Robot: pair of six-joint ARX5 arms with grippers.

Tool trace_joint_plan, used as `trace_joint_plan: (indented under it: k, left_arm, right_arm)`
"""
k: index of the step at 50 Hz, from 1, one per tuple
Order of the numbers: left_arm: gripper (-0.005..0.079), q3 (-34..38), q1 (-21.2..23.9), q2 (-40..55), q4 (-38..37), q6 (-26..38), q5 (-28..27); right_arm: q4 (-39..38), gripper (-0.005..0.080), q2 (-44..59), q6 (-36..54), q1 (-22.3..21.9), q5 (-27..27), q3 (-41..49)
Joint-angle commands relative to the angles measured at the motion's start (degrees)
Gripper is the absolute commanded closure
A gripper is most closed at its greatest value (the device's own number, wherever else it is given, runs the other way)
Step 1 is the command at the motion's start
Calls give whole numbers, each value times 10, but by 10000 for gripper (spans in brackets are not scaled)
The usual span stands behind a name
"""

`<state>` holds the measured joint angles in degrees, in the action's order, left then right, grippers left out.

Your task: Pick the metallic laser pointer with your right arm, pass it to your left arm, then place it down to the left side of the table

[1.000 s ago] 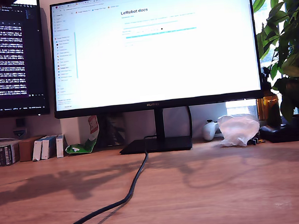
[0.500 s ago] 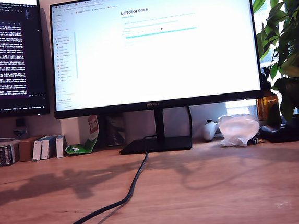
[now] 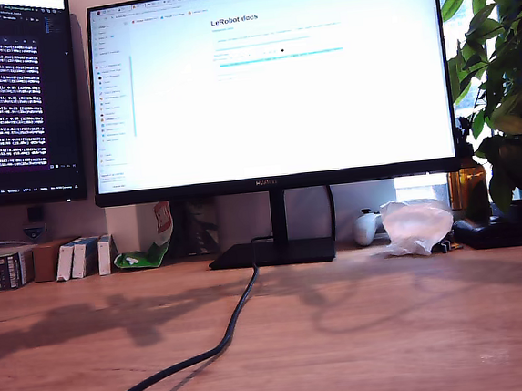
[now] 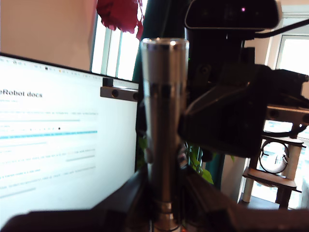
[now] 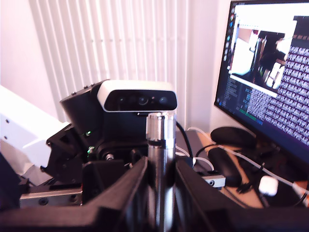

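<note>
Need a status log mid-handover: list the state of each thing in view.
Pointer: upright, off the table, held between gripper fingers.
My first gripper: shut on the pointer.
My second gripper: shut on the pointer, as far as its wrist view shows.
Monitor: on, showing a docs page.
Side monitor: on, showing terminal text.
Cable: lying slack on the table.

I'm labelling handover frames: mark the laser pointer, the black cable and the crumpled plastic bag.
laser pointer (image 4: 163,130): first wrist view, mid barrel, above the jaws.
black cable (image 3: 229,335): exterior view, bend on the table.
plastic bag (image 3: 416,226): exterior view, middle of the crumple.
</note>
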<state>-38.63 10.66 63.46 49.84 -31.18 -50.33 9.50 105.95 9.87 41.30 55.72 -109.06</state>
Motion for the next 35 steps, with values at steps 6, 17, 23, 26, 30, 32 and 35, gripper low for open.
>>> trace_joint_plan:
  k: [6,17,23,26,30,32,35]
  left_arm:
    - [767,10,0,7,-10,1,-2]
    - [767,10,0,7,-37,22,-2]
    - [767,10,-3,7,-84,65,-2]
    - [767,10,-6,7,-115,97,-3]
    - [767,10,-10,7,-163,143,-3]
    - [767,9,-12,7,-189,182,-2]
    - [767,9,-13,7,-231,238,-2]
  right_arm:
    - [-35,445,-16,-14,14,-9,-6]
    - [-78,443,-19,-16,10,-8,-6]
    - [-56,476,-30,-16,-20,-7,-17]
    - [-23,523,-32,-16,-38,-6,-28]
    - [38,635,-32,-16,-64,-1,-46]
    - [67,710,-32,-14,-79,-1,-51]
    - [108,759,-32,-1,-96,-1,-53]
